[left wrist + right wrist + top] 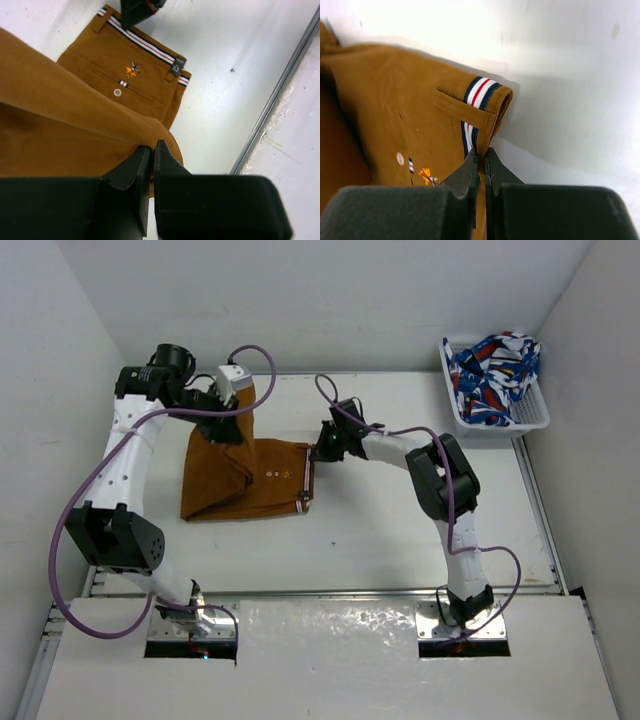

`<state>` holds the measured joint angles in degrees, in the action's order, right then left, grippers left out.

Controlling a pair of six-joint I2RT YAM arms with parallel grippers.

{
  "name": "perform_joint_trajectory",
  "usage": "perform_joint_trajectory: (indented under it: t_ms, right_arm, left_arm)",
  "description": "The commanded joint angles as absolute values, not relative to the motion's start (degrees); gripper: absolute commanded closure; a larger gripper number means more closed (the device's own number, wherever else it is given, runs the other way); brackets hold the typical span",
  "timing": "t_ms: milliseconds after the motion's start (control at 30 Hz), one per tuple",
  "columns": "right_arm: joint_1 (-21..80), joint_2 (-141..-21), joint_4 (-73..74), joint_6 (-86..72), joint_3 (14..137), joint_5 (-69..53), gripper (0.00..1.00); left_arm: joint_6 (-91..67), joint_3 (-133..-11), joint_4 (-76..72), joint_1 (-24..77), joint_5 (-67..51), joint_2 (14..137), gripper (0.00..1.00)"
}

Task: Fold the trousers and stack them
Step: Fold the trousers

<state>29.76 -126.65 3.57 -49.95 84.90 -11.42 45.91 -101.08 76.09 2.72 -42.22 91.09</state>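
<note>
Both left hand (151, 150) and right hand (481, 159) we see clenched on the mustard-brown cloth trousers (245, 480), partly folded, not yet stacked.

Trousers (245, 475): ochre-brown, folded over, on the left half of the bench (400, 530), toward the far edge. Waistband (477, 92) striped navy/white/red, faces the right edge. Back pocket side up: pale button (118, 92), small embroidered logo (133, 70). Leg end raised off the bench toward the far-left corner.

A white basket (532, 417) is sitting well off to the right of the right gripper (322, 449), holding a crumpled blue-red-white patterned cloth (490, 368).
</note>
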Motion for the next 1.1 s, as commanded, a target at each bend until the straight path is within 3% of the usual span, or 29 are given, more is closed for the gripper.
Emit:
perform_joint_trajectory:
  t_ms: [0, 167, 233, 267, 433, 600, 700, 900, 967, 1067]
  right_arm:
    - [28.65, -128.05, 6.41, -46.59, 90.43, -6.86, 0.98]
    - [28.04, -130.25, 7.91, -47.02, 94.48, -6.5, 0.97]
    - [27.95, -131.39, 10.61, -45.19, 97.46, -7.99, 0.67]
    - [27.95, -131.14, 12.2, -42.48, 98.43, -7.91, 0.47]
    - [27.95, -120.88, 12.85, -32.62, 93.62, 0.76, 0.3]
    - [32.06, -99.1, -13.55, -22.78, 69.06, -1.56, 0.27]
    - [37.67, -94.85, -21.86, -21.01, 61.03, -4.57, 0.27]
    - [47.19, -103.43, -28.74, -23.73, 68.98, 2.8, 0.21]
    - [48.94, -106.95, -28.57, -23.3, 72.66, 4.21, 0.07]
    - [51.06, -109.51, -25.49, -21.1, 75.93, 9.4, 0.05]
  left_arm:
    - [42.81, -104.41, 75.5, 4.39, -44.82, 91.58, 1.0]
    - [42.36, -106.52, 75.5, 4.57, -49.13, 92.55, 1.0]
    - [41.67, -107.22, 75.15, 4.92, -47.29, 94.21, 1.0]
    - [39.05, -106.62, 73.75, 4.92, -46.42, 95.0, 1.0]
    - [30.51, -102.93, 66.19, 4.92, -42.19, 97.47, 1.0]
    - [26.2, -102.48, 62.59, 4.92, -41.4, 97.91, 1.0]
    - [21.72, -100.99, 58.46, 4.92, -40.35, 97.65, 1.0]
    - [14.33, -99.14, 52.03, 4.92, -41.4, 98.17, 1.0]
    - [13.28, -98.44, 50.98, 4.92, -40.61, 97.91, 1.0]
    - [11.78, -96.68, 48.61, 4.92, -40.25, 96.94, 1.0]
